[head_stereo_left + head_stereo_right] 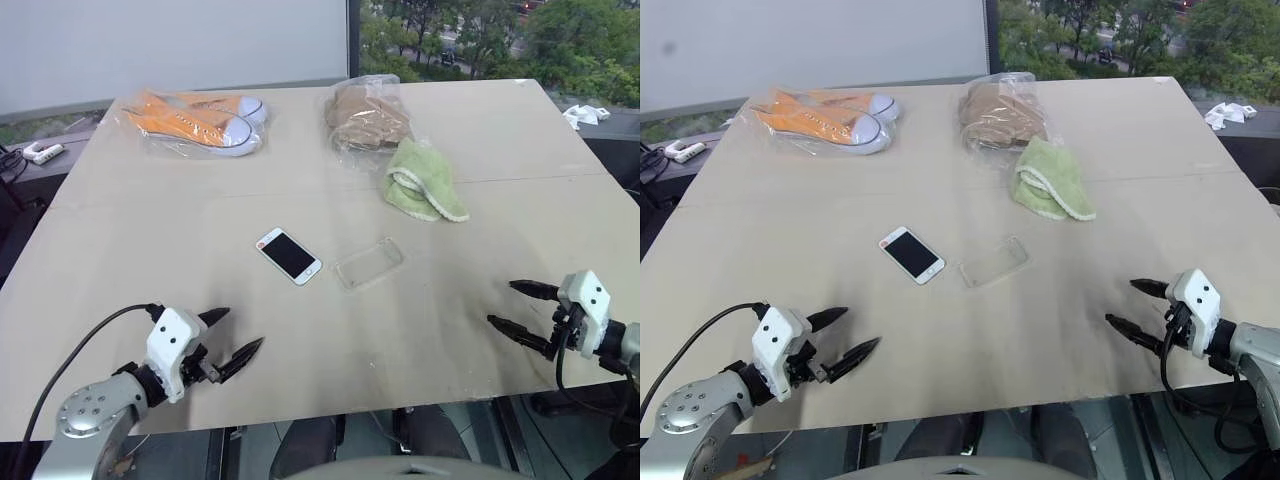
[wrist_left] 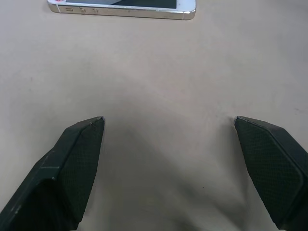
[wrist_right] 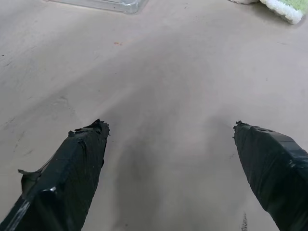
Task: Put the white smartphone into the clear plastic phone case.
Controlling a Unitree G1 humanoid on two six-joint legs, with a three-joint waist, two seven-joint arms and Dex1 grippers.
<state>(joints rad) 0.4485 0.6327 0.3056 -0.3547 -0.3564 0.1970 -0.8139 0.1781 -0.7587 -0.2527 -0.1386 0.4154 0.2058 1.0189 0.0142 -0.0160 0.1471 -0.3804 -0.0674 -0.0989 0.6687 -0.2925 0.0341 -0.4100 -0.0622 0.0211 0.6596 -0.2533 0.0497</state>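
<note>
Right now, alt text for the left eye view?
A white smartphone lies screen-up beside an empty clear plastic phone case mid-table, a small gap between them. The left pincer and right pincer hover open near the front edge; bagged orange sneakers, a bagged tan item and a green towel sit behind.
</note>
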